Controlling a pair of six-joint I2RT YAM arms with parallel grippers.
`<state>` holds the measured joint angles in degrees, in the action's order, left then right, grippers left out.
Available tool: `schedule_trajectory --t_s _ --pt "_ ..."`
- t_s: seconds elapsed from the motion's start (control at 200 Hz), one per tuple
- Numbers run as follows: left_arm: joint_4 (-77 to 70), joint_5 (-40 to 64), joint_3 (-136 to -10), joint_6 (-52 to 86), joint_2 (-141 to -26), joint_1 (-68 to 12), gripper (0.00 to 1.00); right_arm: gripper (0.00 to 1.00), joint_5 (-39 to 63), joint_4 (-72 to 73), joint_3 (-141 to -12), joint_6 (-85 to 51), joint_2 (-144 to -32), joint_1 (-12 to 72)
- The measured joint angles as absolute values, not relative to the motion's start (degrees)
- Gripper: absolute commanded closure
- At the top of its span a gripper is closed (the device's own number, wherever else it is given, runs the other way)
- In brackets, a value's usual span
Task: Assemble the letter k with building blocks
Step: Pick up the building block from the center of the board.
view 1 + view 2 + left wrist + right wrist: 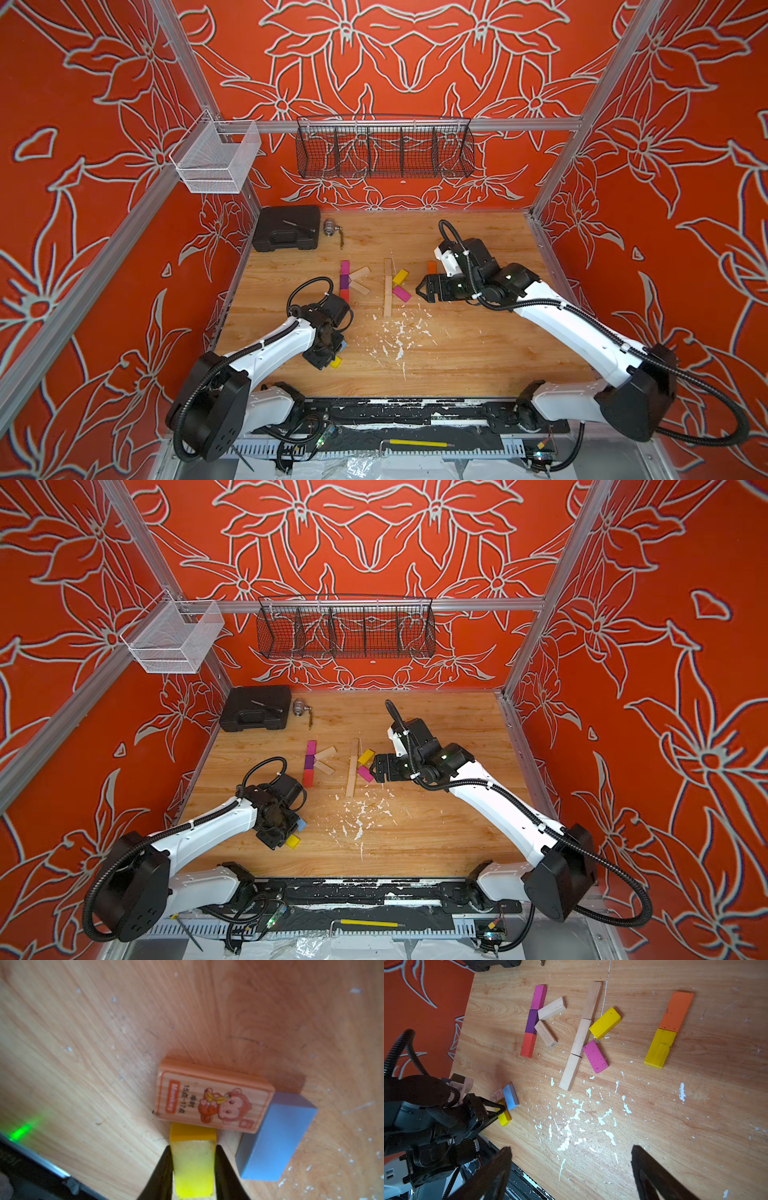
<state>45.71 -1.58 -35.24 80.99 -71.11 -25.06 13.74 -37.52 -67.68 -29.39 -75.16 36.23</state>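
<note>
Shows magenta-stemmed K (532, 1021) and plain-stemmed K (581, 1036) on desk (675, 1115), orange block (677, 1011) and yellow block (658, 1048) end to end. Catches left end effector (504, 1110) pinching second yellow block (505, 1119) beside blue block (511, 1097), right end effector (571, 1148) spread wide.

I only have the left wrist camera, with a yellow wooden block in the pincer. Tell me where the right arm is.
Observer: The right pincer hangs open above the table, empty, near a flat magenta wooden block.
Operator: Report what is built.
Observer: Two letters lie flat: one with a magenta, purple and red stem, one with a plain wood stem.
Operator: List any other blocks there.
Observer: An orange flat block and a yellow flat block lie end to end, to the right of the plain-stemmed letter.
</note>
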Motion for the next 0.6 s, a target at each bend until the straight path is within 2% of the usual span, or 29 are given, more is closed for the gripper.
schedule_trajectory --t_s 0.215,0.425,0.601 --pt "47.7 -1.1 -38.3 76.9 -72.8 -25.1 0.84 0.08 12.0 -37.6 -67.9 -29.4 -74.9 36.2" --pt "51.7 0.6 -50.0 70.1 -73.7 -25.6 0.88 0.08 8.0 -38.2 -68.0 -29.3 -74.6 35.5" --pt "52.9 0.1 -61.6 65.4 -78.1 -32.6 0.88 0.07 4.8 -38.4 -67.9 -29.3 -72.1 33.1"
